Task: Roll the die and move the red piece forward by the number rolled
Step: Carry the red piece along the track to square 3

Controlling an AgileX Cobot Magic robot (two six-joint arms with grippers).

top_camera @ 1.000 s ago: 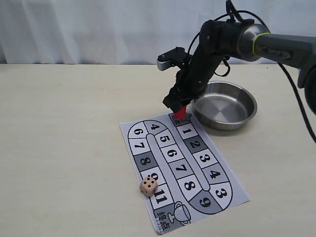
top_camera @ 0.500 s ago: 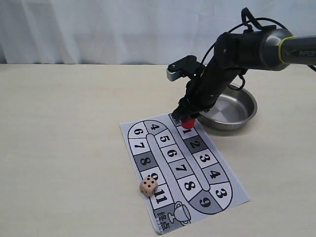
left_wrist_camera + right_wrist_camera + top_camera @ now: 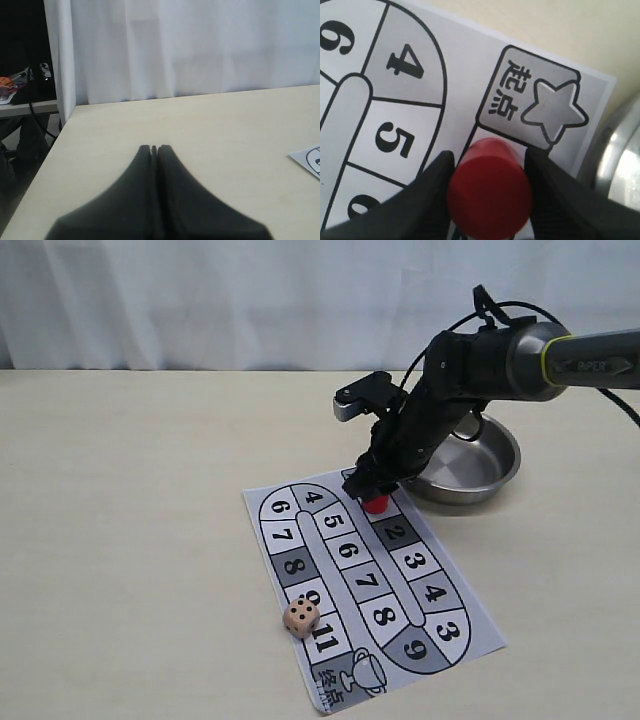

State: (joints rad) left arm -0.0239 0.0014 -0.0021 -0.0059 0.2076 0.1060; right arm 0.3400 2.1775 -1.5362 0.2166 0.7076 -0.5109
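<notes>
The red piece [image 3: 377, 503] stands at the square marked 1 on the printed game board [image 3: 440, 585], just past the star square [image 3: 545, 107]. My right gripper [image 3: 374, 487] reaches down over it. In the right wrist view the red piece [image 3: 490, 192] fills the gap between both black fingers [image 3: 432, 192], which press its sides, so the right gripper [image 3: 489, 196] is shut on it. The tan die [image 3: 301, 617] rests at the board's left edge beside square 11, dark pips up. My left gripper [image 3: 155, 149] is shut and empty above bare table, outside the exterior view.
A steel bowl [image 3: 465, 460] sits right behind the board's top corner, close to the right arm; its rim [image 3: 615, 150] shows in the right wrist view. A white curtain backs the table. A board corner [image 3: 307, 160] shows in the left wrist view.
My right gripper has carried the red piece from the star square toward square 1 and lowered it there. The die and left gripper have not moved.
</notes>
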